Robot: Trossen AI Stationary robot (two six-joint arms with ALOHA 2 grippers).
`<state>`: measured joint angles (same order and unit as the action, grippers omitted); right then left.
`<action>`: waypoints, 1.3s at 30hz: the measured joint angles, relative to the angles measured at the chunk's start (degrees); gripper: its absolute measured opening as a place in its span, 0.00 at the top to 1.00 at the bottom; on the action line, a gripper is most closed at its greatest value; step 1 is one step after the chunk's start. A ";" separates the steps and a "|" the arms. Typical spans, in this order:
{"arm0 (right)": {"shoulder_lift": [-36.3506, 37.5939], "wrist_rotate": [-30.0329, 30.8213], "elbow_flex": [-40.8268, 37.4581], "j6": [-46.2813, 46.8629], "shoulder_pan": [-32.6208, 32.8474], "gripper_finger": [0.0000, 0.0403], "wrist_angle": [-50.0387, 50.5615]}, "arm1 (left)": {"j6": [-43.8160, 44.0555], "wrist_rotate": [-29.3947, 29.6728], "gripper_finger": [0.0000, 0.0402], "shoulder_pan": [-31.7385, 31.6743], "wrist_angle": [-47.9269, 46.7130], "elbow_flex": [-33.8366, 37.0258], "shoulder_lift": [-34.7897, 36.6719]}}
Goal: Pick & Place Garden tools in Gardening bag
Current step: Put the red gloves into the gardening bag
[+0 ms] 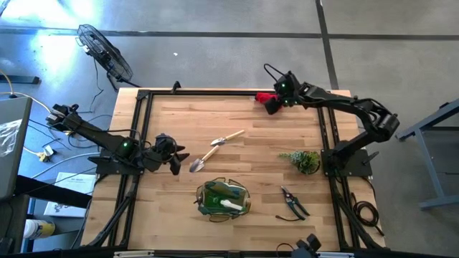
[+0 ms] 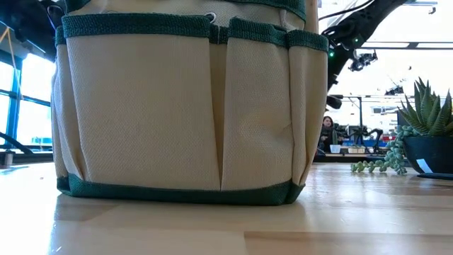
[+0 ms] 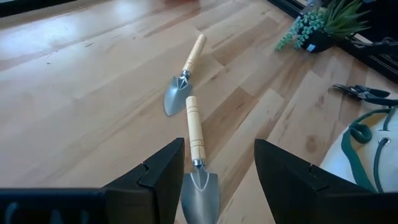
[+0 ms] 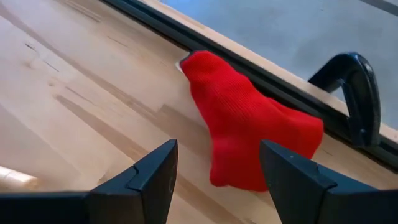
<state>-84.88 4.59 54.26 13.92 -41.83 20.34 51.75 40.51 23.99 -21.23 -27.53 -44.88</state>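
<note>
Two wooden-handled trowels lie flat mid-table, one [image 1: 226,137] beyond the other [image 1: 201,160]. My left gripper [image 1: 174,155] hovers open at the nearer trowel's blade end; the blade [image 3: 200,191] shows between its fingers, untouched. A red glove bundle [image 4: 249,124] lies at the table's far edge. My right gripper [image 4: 217,180] hangs open just over it, apart from it. The cream gardening bag with green trim [image 1: 222,199] stands upright near the front edge, a white-and-green item [image 1: 231,206] inside. Black pruning shears [image 1: 292,203] lie to its right.
A small potted plant [image 1: 304,160] stands toward the table's right edge, with trailing sprigs [image 2: 379,164]. A black metal frame rims the table, with a clamp [image 4: 351,81] just beyond the glove. The bag fills most of the low view [image 2: 177,106].
</note>
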 joint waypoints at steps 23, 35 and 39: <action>-9.36 5.54 0.07 0.28 0.18 0.50 -3.14 | -3.89 5.01 0.54 0.00 -0.42 0.00 0.00; -15.66 12.11 0.07 -0.41 0.18 0.51 -7.30 | -3.89 5.10 0.54 0.00 -0.39 0.00 0.00; -16.71 12.83 0.07 -0.32 0.13 0.52 -8.03 | -3.88 5.38 0.54 0.00 -0.37 0.00 0.00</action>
<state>-101.59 17.42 54.33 13.60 -41.70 12.32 47.87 45.89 23.99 -21.61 -27.53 -44.88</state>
